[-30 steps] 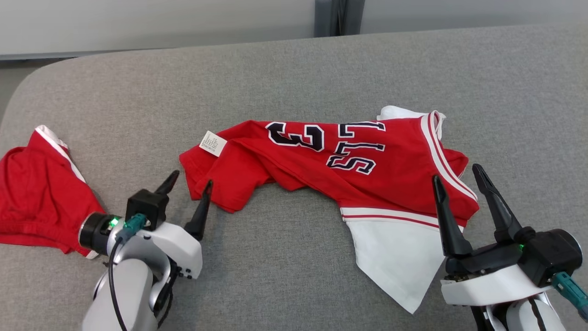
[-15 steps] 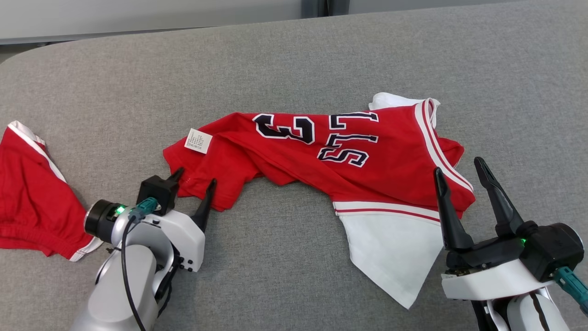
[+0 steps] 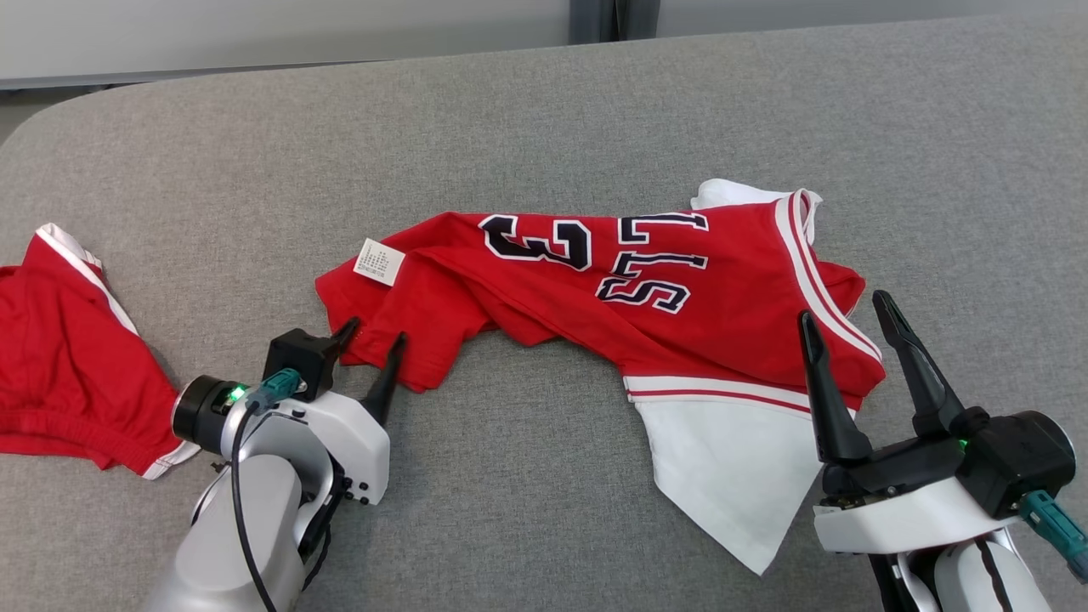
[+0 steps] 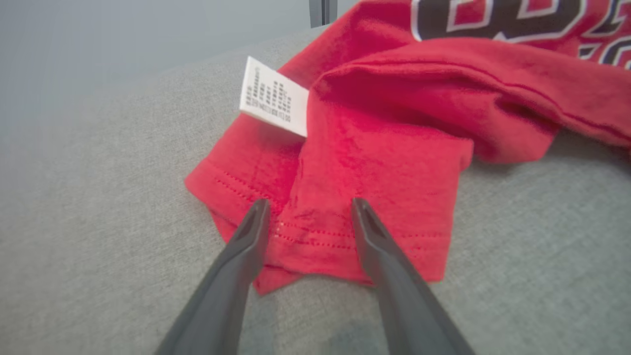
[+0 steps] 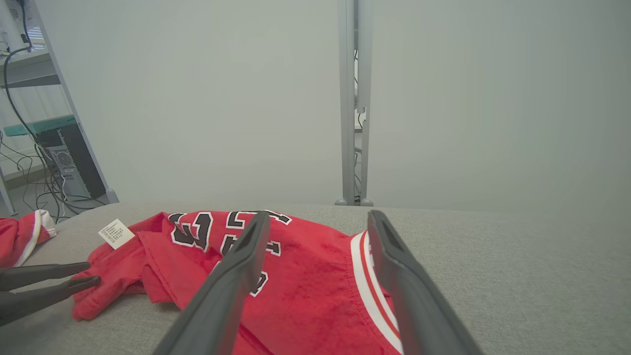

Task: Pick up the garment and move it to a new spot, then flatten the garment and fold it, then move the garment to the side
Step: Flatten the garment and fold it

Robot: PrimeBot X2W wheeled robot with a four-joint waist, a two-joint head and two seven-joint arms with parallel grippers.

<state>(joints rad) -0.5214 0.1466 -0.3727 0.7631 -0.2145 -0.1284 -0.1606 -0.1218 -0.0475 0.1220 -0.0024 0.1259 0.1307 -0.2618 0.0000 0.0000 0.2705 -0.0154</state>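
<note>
Left wrist view sets the left gripper (image 4: 309, 202) at the near-left hem of the red jersey (image 4: 384, 162), fingers spread astride the stitched edge and not yet pinched. The cloth looks light, soft and limp, so hem corners seem the surest holds. The right gripper (image 3: 841, 306) hovers wide open by the near-right striped edge. Farther back, the jersey lies crumpled across the middle of the grey cushion (image 3: 544, 127).

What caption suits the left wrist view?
Left tool open over the stitched hem of the red jersey, near its white label.
</note>
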